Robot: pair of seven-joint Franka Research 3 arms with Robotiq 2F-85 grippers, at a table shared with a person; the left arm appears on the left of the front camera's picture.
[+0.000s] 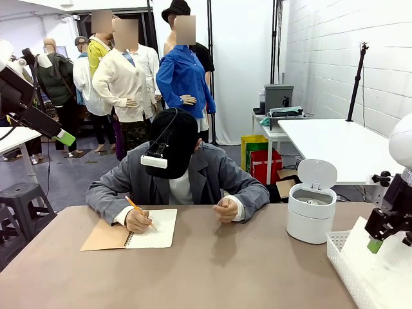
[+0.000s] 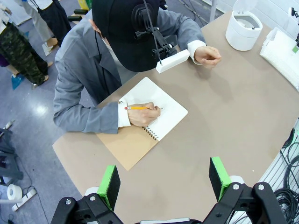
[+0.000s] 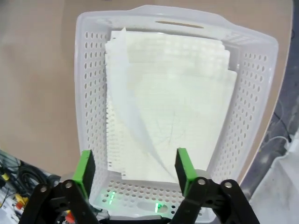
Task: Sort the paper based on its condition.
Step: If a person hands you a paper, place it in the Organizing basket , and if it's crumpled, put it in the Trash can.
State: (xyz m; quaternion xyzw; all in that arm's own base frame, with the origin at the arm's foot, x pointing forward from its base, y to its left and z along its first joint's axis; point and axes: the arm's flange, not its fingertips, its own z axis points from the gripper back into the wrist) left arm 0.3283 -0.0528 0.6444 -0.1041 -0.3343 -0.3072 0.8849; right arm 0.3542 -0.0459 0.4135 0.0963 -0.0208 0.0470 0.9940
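Nearest, at the table's front right corner: right gripper (image 3: 134, 163), hanging directly above a white perforated plastic basket (image 3: 88, 70). Green pads spread wide apart, nothing pinched between them.

Below it, inside the basket: the paper (image 3: 187, 107), a loose stack of white sheets lying flat on the bottom, ragged torn spiral holes along one long edge. Topmost sheet curled up off the stack along that ragged edge, arching toward the pincer but touching neither pad. Faint pencil marks visible on the sheet beneath.

Higher and off to the other side: left gripper (image 2: 164, 179), raised well above the brown table (image 2: 224, 116) and looking down across it. Fingers spread here too, empty, only bare tabletop showing between the pads.

Farther across, near the far edge: a spiral-bound notebook (image 2: 163, 105) lying open, brown cover folded out flat beside the white page. Resting on that page, the person's writing hand (image 2: 142, 114), gripping an orange pencil (image 2: 138, 108).

Well apart from the notebook, the person's other hand (image 2: 208, 55), curled into a loose fist on the table.

Beyond the basket: a small round white bin (image 1: 311, 215), lid flipped up.
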